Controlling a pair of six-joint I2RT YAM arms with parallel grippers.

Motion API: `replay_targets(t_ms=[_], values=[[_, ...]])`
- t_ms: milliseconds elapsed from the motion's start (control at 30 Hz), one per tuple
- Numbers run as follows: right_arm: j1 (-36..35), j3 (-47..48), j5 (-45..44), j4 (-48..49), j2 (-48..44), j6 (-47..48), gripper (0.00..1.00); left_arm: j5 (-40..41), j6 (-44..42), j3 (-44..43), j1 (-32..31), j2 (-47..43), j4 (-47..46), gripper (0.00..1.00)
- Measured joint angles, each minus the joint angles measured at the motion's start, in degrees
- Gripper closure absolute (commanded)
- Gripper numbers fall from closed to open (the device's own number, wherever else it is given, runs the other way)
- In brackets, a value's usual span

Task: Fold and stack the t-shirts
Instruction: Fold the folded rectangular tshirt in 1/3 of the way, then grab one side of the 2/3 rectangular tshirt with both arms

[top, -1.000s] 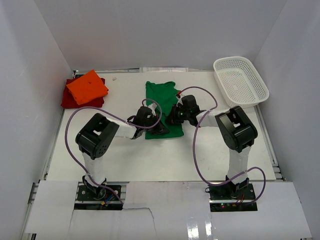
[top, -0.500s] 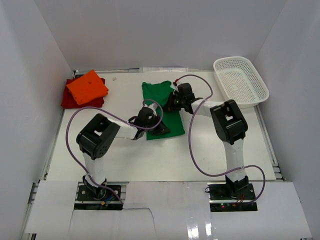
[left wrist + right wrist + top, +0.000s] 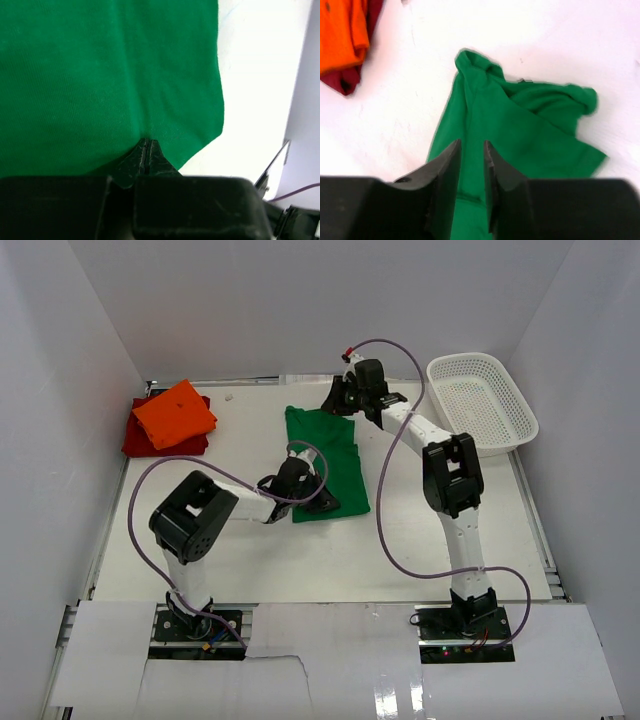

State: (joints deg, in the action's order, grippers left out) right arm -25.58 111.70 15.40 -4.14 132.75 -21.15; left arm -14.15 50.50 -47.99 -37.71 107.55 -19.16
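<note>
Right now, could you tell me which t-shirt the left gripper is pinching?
The green t-shirt, alone mid-table: the left gripper is shut on its near edge. The orange t-shirt lies on the dark red t-shirt, far left.

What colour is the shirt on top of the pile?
Bright orange; the top shirt shows best in the overhead view.

A white plastic mesh basket (image 3: 482,403), rectangular with rounded corners, sits to the right of the right gripper (image 3: 333,400), well apart from it, and overhangs the far right corner of the flat white table (image 3: 250,560). That table spreads beneath both grippers. A small white speck (image 3: 229,396) lies on it to the left of the right gripper. Plain white walls (image 3: 300,300) rise just beyond the right gripper. White card sheets (image 3: 330,660) cover the near edge, well behind both grippers.
</note>
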Motion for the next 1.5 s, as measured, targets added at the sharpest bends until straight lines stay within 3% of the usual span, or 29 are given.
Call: replay_targets(t_ms=[67, 100, 133, 200, 233, 500, 633, 833, 1000, 1267, 1500], values=[[0.7, -4.5, -0.3, -0.5, -4.3, 1.4, 0.46, -0.1, -1.0, 0.1, -0.4, -1.9, 3.1, 1.00], [1.1, -7.4, -0.3, -1.2, -7.3, 2.2, 0.41, -0.2, -1.7, 0.2, -0.6, -3.2, 5.6, 0.96], [1.6, -10.1, -0.3, -1.7, -10.1, 2.5, 0.36, -0.2, -2.6, 0.2, -0.8, -4.7, 8.5, 0.73], [2.7, -15.9, -0.2, -2.5, -16.3, 3.4, 0.33, 0.0, -4.8, 0.0, -1.2, -7.8, 15.6, 0.48], [3.2, -18.5, -0.2, -3.0, -19.5, 3.7, 0.32, -0.2, -5.3, -0.8, -1.3, -9.7, 19.6, 0.31], [4.9, -36.7, 2.3, -6.1, -36.9, 4.0, 0.31, 0.0, -8.0, -8.0, -1.0, -25.9, 34.7, 0.03], [4.5, -50.3, 5.6, -6.9, -42.7, 1.0, 0.32, -0.4, -9.6, -7.4, 2.8, -31.7, 38.2, 0.02], [4.3, -68.3, 8.2, -7.7, -53.1, -5.1, 0.35, -1.8, -12.3, 0.4, 16.1, -32.1, 42.3, 0.02], [3.9, -75.9, 10.6, -3.6, -58.6, -9.9, 0.38, -1.4, -13.8, 4.5, 16.6, -32.1, 46.2, 0.02], [2.1, -83.3, 14.4, 8.3, -53.7, -16.7, 0.38, -1.7, -14.2, 9.3, 16.6, -30.6, 44.4, 0.02], [-2.5, -82.7, 16.4, 18.7, -46.0, -22.0, 0.41, -4.9, -13.0, 11.8, 18.3, -29.0, 37.8, 0.02]])
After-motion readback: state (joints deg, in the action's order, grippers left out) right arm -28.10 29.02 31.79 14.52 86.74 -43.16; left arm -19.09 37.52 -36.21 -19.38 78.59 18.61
